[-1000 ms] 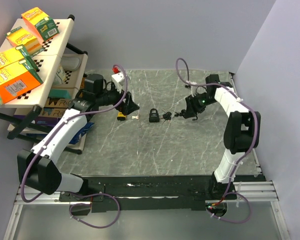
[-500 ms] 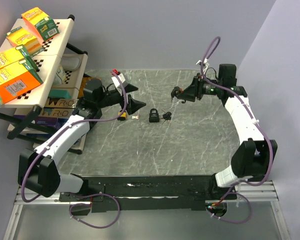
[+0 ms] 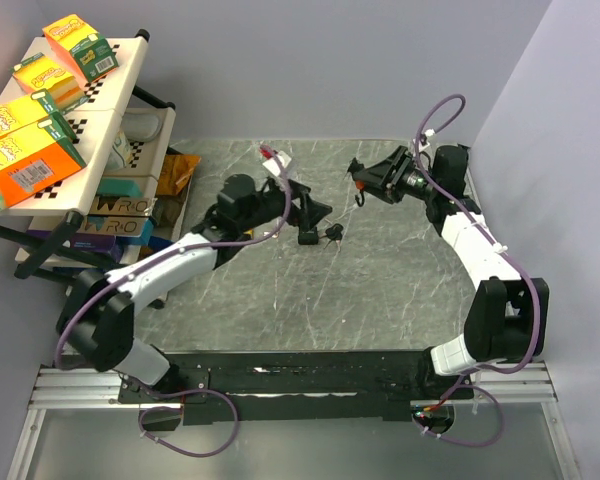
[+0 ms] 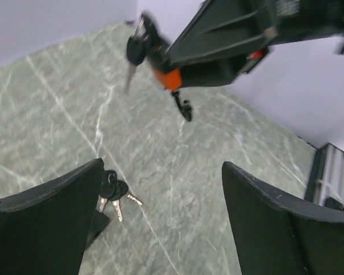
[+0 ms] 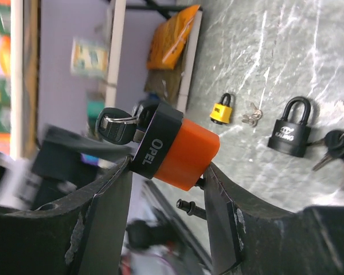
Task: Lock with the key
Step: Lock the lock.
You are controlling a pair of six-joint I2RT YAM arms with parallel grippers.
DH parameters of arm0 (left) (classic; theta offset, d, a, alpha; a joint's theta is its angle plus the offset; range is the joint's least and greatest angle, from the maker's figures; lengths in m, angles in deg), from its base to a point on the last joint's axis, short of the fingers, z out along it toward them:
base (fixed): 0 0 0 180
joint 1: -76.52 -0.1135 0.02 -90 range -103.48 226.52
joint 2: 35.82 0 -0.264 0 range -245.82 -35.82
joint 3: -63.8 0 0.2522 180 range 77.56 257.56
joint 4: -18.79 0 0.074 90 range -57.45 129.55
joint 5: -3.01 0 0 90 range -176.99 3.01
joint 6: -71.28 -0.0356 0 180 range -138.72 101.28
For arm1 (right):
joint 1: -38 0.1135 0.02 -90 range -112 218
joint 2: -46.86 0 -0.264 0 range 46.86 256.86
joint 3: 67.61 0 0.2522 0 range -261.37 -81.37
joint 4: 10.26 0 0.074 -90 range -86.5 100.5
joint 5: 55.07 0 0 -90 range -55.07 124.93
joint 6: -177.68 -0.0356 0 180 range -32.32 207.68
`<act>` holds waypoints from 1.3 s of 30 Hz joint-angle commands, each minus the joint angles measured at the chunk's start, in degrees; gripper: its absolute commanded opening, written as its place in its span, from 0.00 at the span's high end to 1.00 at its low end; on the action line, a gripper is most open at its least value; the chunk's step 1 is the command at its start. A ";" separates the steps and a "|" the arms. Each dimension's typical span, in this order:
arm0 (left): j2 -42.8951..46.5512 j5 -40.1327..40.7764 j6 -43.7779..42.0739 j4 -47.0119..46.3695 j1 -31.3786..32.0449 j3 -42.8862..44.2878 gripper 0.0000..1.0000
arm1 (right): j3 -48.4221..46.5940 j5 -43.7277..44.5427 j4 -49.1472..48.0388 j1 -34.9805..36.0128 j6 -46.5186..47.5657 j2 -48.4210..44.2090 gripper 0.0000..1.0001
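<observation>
My right gripper (image 5: 167,166) is shut on an orange padlock (image 5: 186,150) with a black "OPEL" band, held in the air at the back right (image 3: 360,178). A black-headed key (image 5: 117,126) sits in its keyhole, and its shackle (image 5: 192,209) stands open. The left wrist view shows this padlock (image 4: 171,78) ahead, with the key (image 4: 135,51) hanging from it. My left gripper (image 4: 162,172) is open well above a black padlock (image 3: 306,238) and a bunch of black-headed keys (image 4: 114,192) on the table, holding nothing.
A small yellow padlock (image 5: 221,110) and small silver keys (image 5: 252,114) lie left of the black padlock (image 5: 290,132). A shelf with yellow and orange boxes (image 3: 40,110) stands at the left, an orange bag (image 3: 180,170) beside it. A wall closes off the right side.
My right arm has lifted the orange padlock higher at the back right. My left arm has swung right, from the yellow padlock to over the black padlock and keys.
</observation>
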 commanded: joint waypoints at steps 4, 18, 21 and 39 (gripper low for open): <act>-6.27 15.90 1.43 -5.84 6.93 4.94 0.15 | -2.30 5.68 -3.07 2.15 -12.51 -5.28 1.00; -13.13 20.93 1.96 -6.03 11.15 11.00 0.32 | -2.22 8.32 2.03 4.52 -15.33 -6.51 1.00; -14.36 22.58 2.49 -4.45 11.06 12.41 0.39 | -2.22 8.85 2.82 4.79 -15.68 -6.95 1.00; -13.23 19.88 2.23 -2.16 11.33 11.36 0.99 | -1.34 9.29 3.70 5.49 -14.28 -8.18 0.64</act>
